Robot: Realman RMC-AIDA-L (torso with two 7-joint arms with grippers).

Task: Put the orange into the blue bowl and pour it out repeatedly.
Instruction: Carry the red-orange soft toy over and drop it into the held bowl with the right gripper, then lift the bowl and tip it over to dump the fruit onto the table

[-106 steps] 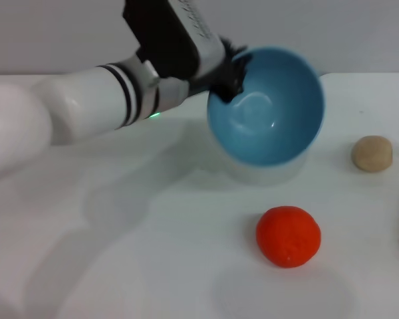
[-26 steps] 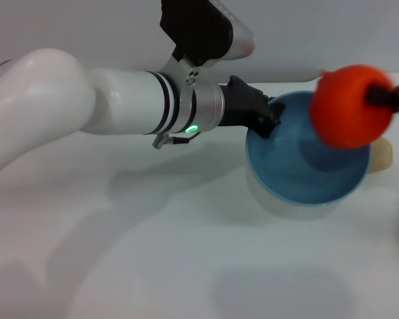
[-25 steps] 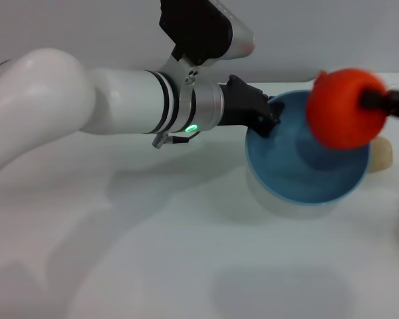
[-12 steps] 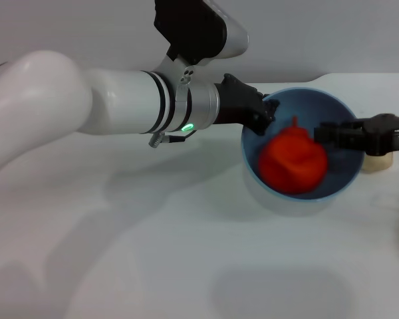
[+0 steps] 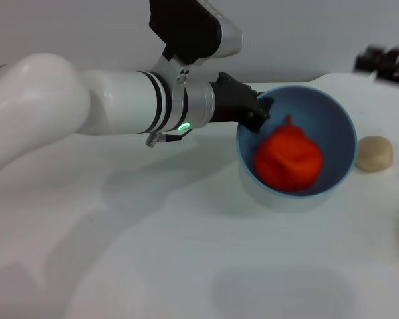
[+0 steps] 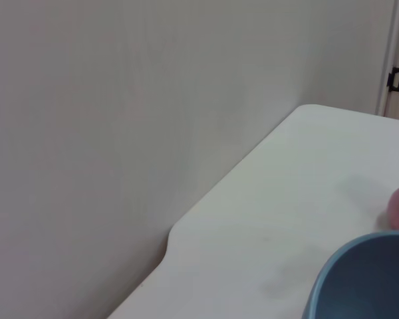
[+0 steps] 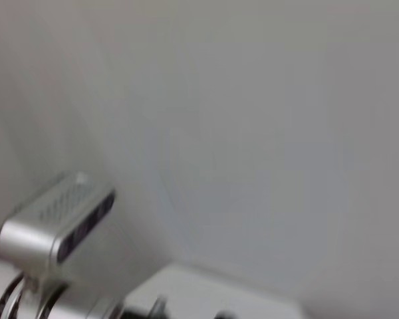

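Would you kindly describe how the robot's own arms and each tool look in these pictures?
The left arm is glossy white and tubular, with thin black rings and a silver collar near the wrist, where a small green light glows. A black and silver camera block sits above the wrist. The left tool is matte black. The right tool shows only as a dark blurred shape.

left arm (image 5: 86, 109): glossy white, black rings | silver wrist collar, green LED | end effector (image 5: 256, 114): black

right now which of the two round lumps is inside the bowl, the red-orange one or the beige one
The red-orange one: the orange sits inside the blue bowl, whose rim the left gripper holds. The beige lump lies outside, on the table beside the bowl.
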